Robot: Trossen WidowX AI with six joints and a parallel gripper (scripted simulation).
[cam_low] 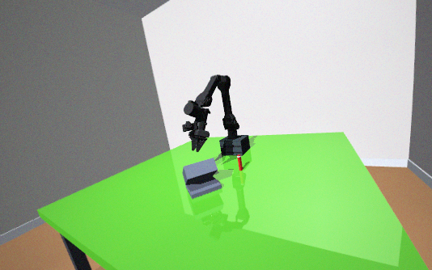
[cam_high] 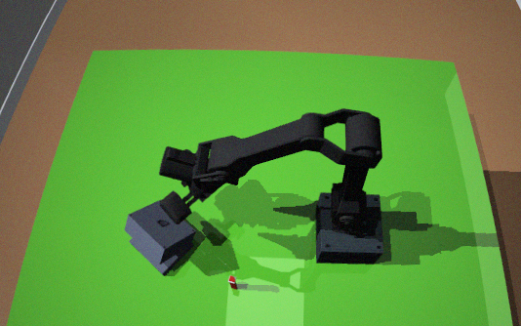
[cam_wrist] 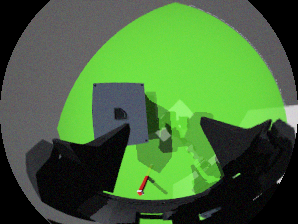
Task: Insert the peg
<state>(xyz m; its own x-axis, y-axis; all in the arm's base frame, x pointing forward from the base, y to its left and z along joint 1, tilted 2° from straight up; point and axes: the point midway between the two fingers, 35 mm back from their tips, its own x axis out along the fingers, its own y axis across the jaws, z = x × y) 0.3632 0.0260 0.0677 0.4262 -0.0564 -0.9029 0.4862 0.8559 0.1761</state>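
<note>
A thin red peg (cam_high: 232,282) (cam_low: 239,162) (cam_wrist: 144,185) stands upright on the green table (cam_high: 122,98) (cam_low: 307,182) (cam_wrist: 180,50), in front of the robot base. A grey-blue sloped panel (cam_high: 148,236) (cam_low: 199,170) (cam_wrist: 107,104) sits on the table with one small dark hole (cam_high: 163,224) (cam_wrist: 121,113) in its face. My gripper (cam_high: 182,205) (cam_low: 198,146) (cam_wrist: 166,124) is open and empty. It points down and hangs above the table at the panel's edge, well apart from the peg.
The dark robot base (cam_high: 348,234) (cam_low: 235,145) stands on the table to the right of the panel, close behind the peg. A white wall (cam_low: 283,61) rises behind the table. Brown floor (cam_high: 293,24) lies around the table.
</note>
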